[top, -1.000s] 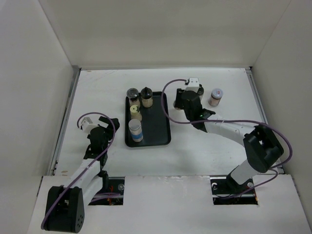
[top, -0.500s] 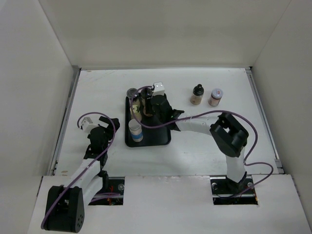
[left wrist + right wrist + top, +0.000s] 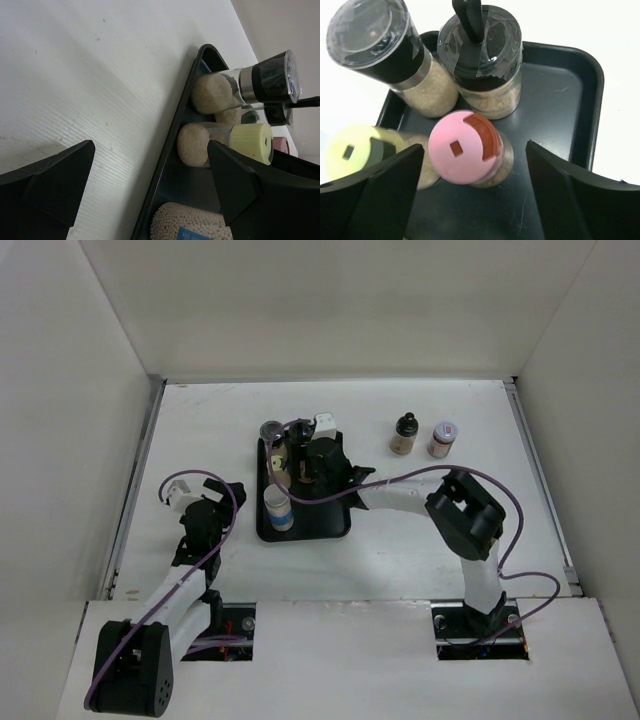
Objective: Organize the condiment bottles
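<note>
Several condiment bottles stand on the black tray [image 3: 563, 95]. A pink-capped jar [image 3: 462, 148] stands upright between the spread fingers of my right gripper [image 3: 474, 150], which is open and clear of it on both sides. Behind it are two black-capped jars [image 3: 376, 41] [image 3: 481, 47]; a yellow-capped jar [image 3: 351, 151] is to its left. In the top view the right gripper [image 3: 303, 465] hovers over the tray's far half, and a white bottle with a blue band [image 3: 278, 509] stands at the near left. My left gripper [image 3: 203, 506] is open over bare table left of the tray.
Two more bottles stand on the table right of the tray [image 3: 330, 510]: a black-capped one [image 3: 403, 434] and a white-capped one [image 3: 442, 438]. The left wrist view looks along the tray's left rim [image 3: 167, 167]. White walls enclose the table.
My right arm swung left from the back right of the table to over the tray, uncovering the black-capped bottle there. Its jaws have opened around the pink-capped jar. The left arm stayed still.
</note>
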`<state>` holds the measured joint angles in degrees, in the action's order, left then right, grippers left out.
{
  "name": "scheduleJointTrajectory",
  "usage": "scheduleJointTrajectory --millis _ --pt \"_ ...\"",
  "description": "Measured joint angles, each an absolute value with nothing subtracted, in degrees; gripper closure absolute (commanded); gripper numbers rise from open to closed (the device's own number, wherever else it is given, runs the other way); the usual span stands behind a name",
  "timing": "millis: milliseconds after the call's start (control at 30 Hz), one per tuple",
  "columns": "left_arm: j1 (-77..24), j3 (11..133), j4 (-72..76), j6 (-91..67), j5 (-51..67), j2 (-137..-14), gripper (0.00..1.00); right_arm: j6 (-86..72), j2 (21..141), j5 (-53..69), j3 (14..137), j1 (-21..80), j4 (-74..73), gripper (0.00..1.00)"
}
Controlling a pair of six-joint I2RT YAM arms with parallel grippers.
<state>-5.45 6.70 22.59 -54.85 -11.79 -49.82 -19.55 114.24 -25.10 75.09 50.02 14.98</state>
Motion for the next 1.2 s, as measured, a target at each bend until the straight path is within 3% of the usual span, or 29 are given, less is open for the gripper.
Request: scheduleJointTrajectory --millis 133,200,333,400,500,600,667,967,1200 --pt "-5.4 6.7 22.5 -54.8 -11.8 -49.8 0.0 -19.5 108.0 -24.3 71.0 49.9 14.2 0.04" --pt "-5.4 6.7 22.5 -54.8 -11.8 -49.5 0.0 -19.5 103.5 -23.6 68.6 49.4 14.5 0.09" --pt "-5.5 6.7 22.5 -54.8 -11.8 -49.1 0.0 -19.5 93.2 -22.7 62.2 45.8 15.6 0.52" --pt "-5.5 6.7 22.5 -54.7 -11.8 -49.1 0.0 -19.7 89.8 -22.9 59.7 41.8 16.3 0.58" --pt "-5.7 6.7 22.6 -54.5 -11.8 -49.3 0.0 -19.9 87.4 -24.7 56.6 34.7 16.6 0.5" --pt "-5.8 6.7 22.6 -54.5 -11.8 -49.5 0.0 -19.9 87.5 -26.6 55.5 29.3 15.4 0.17" --pt "-5.8 6.7 22.6 -54.5 -11.9 -49.5 0.0 -19.1 88.1 -27.3 55.5 27.2 14.5 0.09" --pt "-5.8 6.7 22.6 -54.4 -12.2 -49.3 0.0 -17.5 95.5 -28.3 59.6 23.9 11.9 0.06" --pt "-6.1 6.7 22.7 -54.2 -12.3 -49.4 0.0 -16.6 103.3 -28.6 65.9 22.0 10.7 0.11"
